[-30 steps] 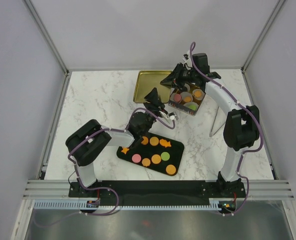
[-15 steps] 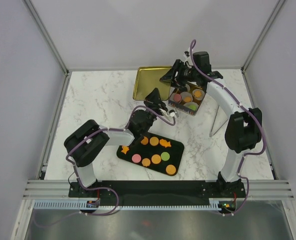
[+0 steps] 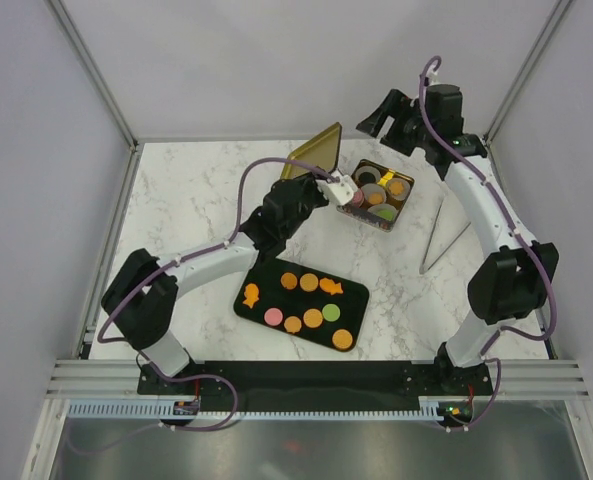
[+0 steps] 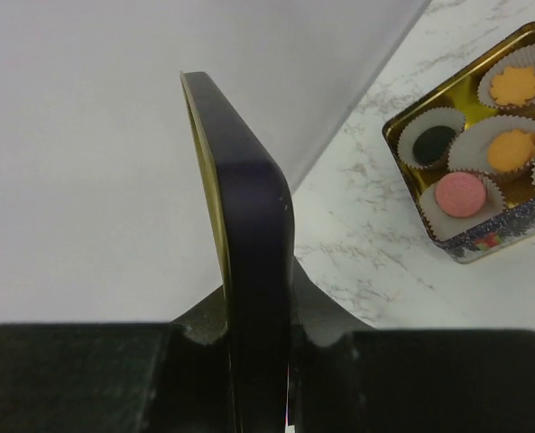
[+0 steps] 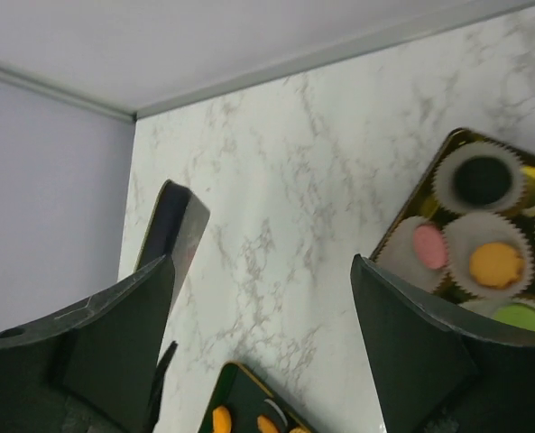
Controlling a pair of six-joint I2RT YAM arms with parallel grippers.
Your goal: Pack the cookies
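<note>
The left fingers (image 4: 326, 361) are clamped on the edge of the tin lid (image 3: 316, 152), holding it tilted up just left of the open tin (image 3: 368, 221). The right fingers (image 5: 114, 334) stand wide apart, holding nothing, beyond the tin. 9 cookies (image 3: 313, 318) lie on the black tray (image 3: 356, 305) on the surface (image 3: 196, 200); others sit in paper cups (image 4: 429, 200) inside the tin.

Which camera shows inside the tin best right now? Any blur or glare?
Left wrist view: tin sharp at upper right, though the lid in the left gripper blocks the middle. Right wrist view: tin cut off by the right edge, partly behind the right gripper. Top view: evenly lit, whole tin, small.
</note>
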